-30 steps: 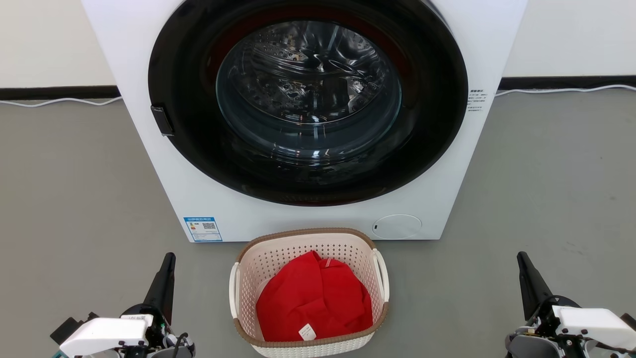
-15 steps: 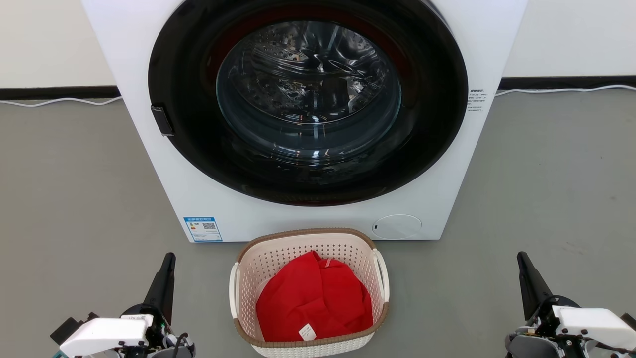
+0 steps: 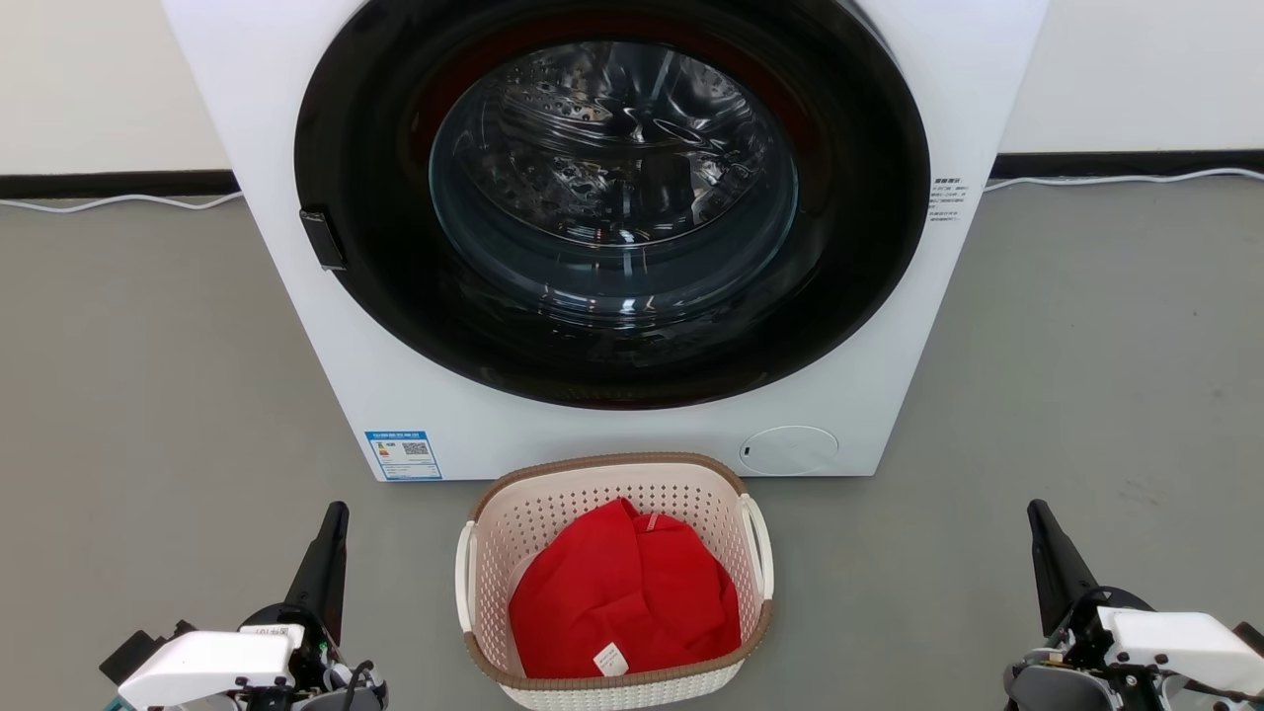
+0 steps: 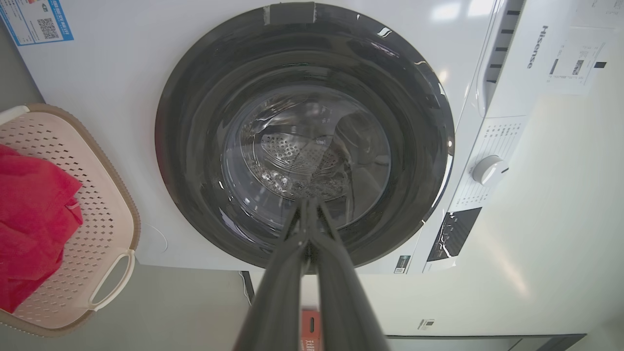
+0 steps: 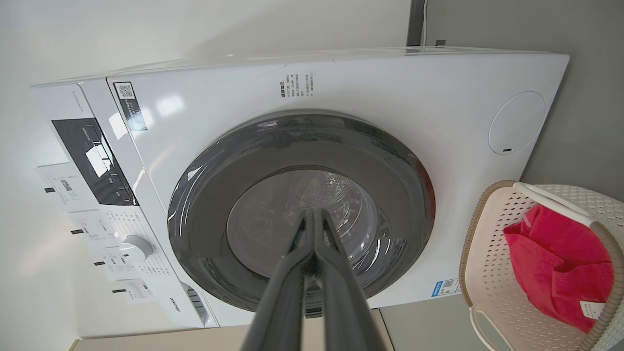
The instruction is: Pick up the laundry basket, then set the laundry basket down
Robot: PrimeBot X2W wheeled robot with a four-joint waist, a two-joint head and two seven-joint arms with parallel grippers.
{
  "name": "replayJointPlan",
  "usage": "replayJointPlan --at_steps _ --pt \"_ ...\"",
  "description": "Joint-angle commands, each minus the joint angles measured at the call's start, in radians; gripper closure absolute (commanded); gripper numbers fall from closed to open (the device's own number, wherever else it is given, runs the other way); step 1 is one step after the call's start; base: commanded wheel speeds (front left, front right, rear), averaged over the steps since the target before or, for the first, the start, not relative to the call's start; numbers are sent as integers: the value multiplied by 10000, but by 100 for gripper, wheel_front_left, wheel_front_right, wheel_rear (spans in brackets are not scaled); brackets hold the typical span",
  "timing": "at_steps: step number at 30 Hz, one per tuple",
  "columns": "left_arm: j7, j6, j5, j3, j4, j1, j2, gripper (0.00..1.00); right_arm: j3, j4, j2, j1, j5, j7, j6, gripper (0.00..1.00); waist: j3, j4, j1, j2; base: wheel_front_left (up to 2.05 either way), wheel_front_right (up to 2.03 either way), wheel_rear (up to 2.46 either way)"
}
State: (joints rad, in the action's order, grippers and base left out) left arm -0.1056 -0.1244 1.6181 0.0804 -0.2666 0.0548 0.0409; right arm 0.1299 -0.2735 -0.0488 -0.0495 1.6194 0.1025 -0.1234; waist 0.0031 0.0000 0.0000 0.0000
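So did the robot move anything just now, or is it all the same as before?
Nothing visibly changed. The laundry basket sits on the floor in front of the washer as before, with the red cloth in it. The left gripper and right gripper stay shut, one on each side, touching nothing.

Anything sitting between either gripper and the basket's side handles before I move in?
Nothing visible. Only bare grey floor lies between the left gripper and the laundry basket, and between the right gripper and it. The washer stands behind the basket.
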Motion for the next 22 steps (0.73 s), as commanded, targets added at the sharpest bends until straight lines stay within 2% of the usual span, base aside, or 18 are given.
replayJointPlan --at_steps 1,22 --pt "-62 -63 -80 315 216 530 113 100 -177 289 -33 -582 -95 94 -73 100 0 0 0 0 0 0 0" --pt "-68 -63 -87 323 216 531 108 100 -170 288 -28 -583 -101 100 -73 100 0 0 0 0 0 0 0"
